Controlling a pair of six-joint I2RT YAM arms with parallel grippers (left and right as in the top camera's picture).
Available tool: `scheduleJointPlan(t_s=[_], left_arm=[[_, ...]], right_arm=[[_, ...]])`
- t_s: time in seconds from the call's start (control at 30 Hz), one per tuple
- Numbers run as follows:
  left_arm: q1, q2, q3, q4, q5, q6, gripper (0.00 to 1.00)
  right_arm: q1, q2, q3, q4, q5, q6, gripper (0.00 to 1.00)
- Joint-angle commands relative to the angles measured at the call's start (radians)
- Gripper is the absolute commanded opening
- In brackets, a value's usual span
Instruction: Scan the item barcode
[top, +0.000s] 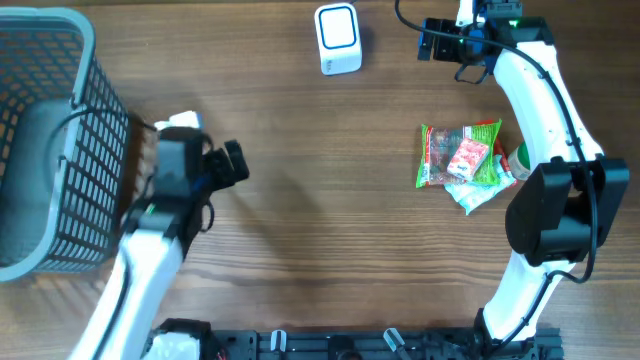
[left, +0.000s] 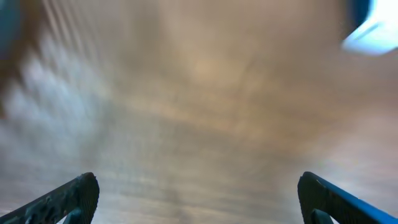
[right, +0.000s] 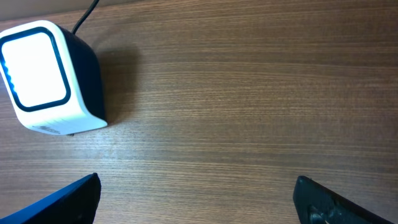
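Snack packet (top: 458, 155), green with red print, lies flat on the wooden table (top: 300, 230) right of centre, its longer side roughly across the table, just beside the right arm's elbow. Right gripper (top: 440, 42) hangs empty, fingers wide apart, at the far edge beside the white barcode scanner (top: 338, 38); the packet sits behind it, toward the robot's base. Left gripper (top: 235, 165), equally spread and empty, hovers by the wire basket (top: 60, 150), well apart from the packet. Right arm looks nearer for the pick.
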Motion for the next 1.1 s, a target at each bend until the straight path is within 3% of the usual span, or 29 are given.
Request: scheduleJointPlan(t_s=[0.0,0.27,0.53,0.83,1.07], left_arm=[[-0.002,-0.297,0.001,0.002,-0.013,0.002,1.00],[-0.002,-0.772,0.001,0.002,-0.013,0.002,1.00],[0.018,-1.026,0.001,-0.081,-0.077,0.005,1.00],[0.107,-1.131,-0.002,-0.315,-0.110,0.002,1.00],[0.174,-1.133,-0.077,-0.292,-0.036,0.002,1.00]], right_arm=[[-0.002,-0.011,0.010,0.005,-0.013,-0.006,1.00],[-0.002,-0.011,0.010,0.006,-0.013,-0.006,1.00],[-0.002,-0.011,0.010,0.005,-0.012,-0.006,1.00],[-0.002,-0.011,0.010,0.005,-0.013,-0.007,1.00],[-0.002,-0.011,0.010,0.005,-0.012,-0.006,1.00]])
